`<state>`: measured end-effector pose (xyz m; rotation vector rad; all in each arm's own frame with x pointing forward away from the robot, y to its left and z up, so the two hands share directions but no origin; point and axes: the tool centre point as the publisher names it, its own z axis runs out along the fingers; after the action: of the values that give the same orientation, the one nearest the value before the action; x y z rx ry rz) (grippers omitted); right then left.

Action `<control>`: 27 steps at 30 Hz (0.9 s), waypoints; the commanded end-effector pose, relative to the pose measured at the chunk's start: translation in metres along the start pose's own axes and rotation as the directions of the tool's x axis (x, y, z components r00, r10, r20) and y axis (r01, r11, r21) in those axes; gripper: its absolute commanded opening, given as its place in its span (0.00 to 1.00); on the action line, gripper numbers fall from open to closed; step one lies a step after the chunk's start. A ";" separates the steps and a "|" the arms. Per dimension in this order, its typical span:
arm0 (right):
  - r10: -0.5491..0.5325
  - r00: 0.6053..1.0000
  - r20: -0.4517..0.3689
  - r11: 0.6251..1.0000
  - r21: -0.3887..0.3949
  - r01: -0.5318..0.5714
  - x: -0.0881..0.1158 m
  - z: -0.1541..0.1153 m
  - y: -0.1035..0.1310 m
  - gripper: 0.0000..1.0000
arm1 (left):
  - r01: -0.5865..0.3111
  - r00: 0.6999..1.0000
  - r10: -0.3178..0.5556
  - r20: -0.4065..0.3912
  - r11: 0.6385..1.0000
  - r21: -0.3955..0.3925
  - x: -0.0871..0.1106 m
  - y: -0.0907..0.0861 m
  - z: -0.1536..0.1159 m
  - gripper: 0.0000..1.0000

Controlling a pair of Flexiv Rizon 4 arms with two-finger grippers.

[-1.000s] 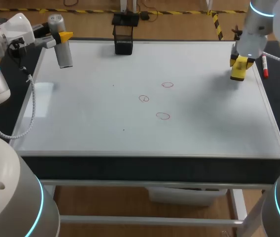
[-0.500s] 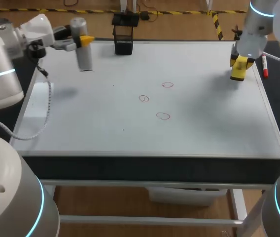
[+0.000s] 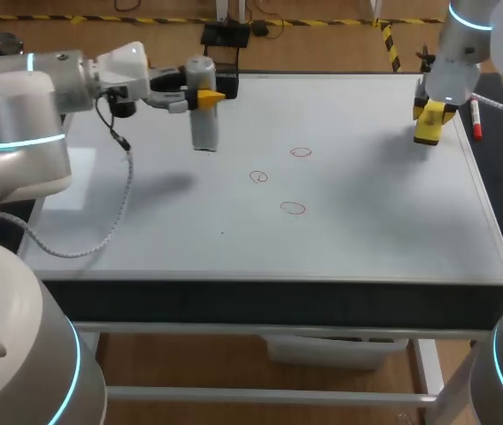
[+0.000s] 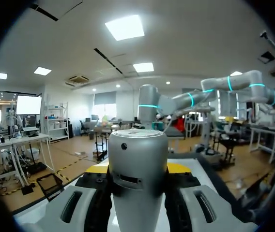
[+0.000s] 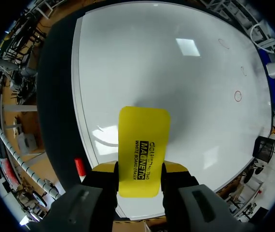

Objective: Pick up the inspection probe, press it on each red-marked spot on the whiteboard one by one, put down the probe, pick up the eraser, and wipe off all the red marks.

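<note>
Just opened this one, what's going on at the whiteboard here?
The left gripper is shut on the silver probe, holding it upright above the whiteboard, left of the three red marks and not yet on any of them. The right gripper is shut on the yellow eraser near the board's far right corner. All three red circles are unwiped.

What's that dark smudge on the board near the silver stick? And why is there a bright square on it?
Head view: the smudge is a shadow cast by the probe and left gripper on the whiteboard, not a mark. Right wrist view: the bright square is glare, a reflected light, ahead of the eraser; the board's edges look bent there.
</note>
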<state>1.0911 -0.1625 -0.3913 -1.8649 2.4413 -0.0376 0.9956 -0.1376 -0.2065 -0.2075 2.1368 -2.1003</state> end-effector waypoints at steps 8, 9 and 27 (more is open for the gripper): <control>-0.003 1.000 -0.002 1.000 0.001 0.003 0.001 -0.001 0.000 0.00 | 0.028 0.975 -0.031 -0.219 0.999 -0.017 -0.005 0.035 0.055 0.00; -0.003 1.000 -0.002 1.000 0.001 0.003 0.001 -0.001 0.000 0.00 | 0.029 0.973 -0.033 -0.229 0.999 -0.022 -0.004 0.038 0.059 0.00; -0.003 1.000 -0.002 1.000 0.001 0.003 0.001 -0.001 0.000 0.00 | 0.052 0.936 -0.034 -0.350 0.998 0.042 0.012 0.060 0.087 0.00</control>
<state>1.0911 -0.1627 -0.3912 -1.8646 2.4414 -0.0377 0.9959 -0.2204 -0.2626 0.0514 2.2562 -2.3116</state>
